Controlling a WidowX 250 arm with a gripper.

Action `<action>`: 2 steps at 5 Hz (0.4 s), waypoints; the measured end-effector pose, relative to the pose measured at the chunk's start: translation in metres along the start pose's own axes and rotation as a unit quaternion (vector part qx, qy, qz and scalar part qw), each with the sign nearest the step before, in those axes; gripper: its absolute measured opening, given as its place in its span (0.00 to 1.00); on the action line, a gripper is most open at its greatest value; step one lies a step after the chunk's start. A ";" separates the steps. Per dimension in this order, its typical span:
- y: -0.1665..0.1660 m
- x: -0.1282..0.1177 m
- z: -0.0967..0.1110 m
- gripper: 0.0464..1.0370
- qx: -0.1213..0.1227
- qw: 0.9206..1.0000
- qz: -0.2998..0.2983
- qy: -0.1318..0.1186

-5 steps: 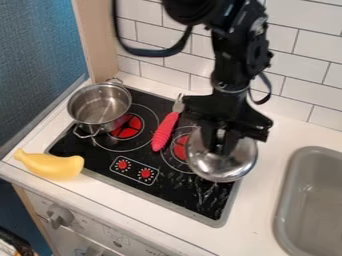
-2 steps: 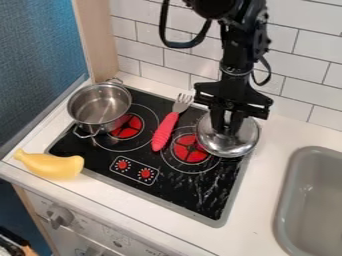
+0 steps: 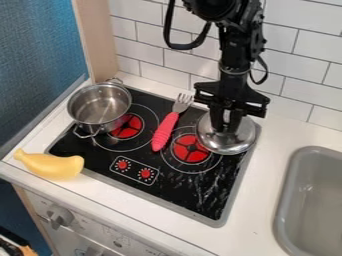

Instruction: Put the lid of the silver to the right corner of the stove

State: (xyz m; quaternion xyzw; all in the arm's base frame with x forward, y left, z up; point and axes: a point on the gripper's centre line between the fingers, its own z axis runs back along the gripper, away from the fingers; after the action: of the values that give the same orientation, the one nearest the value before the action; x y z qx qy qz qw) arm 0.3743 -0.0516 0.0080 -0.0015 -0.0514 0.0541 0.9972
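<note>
One lid (image 3: pixel 230 146) beneath the hand (image 3: pixel 225 129), top in its pinch, at the stove's (image 3: pixel 180 186) far right corner.

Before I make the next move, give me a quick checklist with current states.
1. Lid over the stove's far right corner: ok.
2. End effector gripping the lid's top: ok.
3. Lid resting flat on the stove: cannot tell; contact underneath is hidden.
4. Lid apart from the fork: ok, gap visible.
5. Lid apart from the pot: ok, the pot sits at the stove's left side.
6. Lid released: not ok.
</note>
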 end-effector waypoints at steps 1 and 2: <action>0.002 -0.004 0.000 0.56 0.004 1.000 -0.014 0.012; 0.005 -0.005 0.004 0.86 0.013 1.000 -0.010 0.005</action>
State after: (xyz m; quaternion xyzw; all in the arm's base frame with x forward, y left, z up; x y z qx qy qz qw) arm 0.3683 -0.0469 0.0110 0.0121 -0.0456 0.0448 0.9979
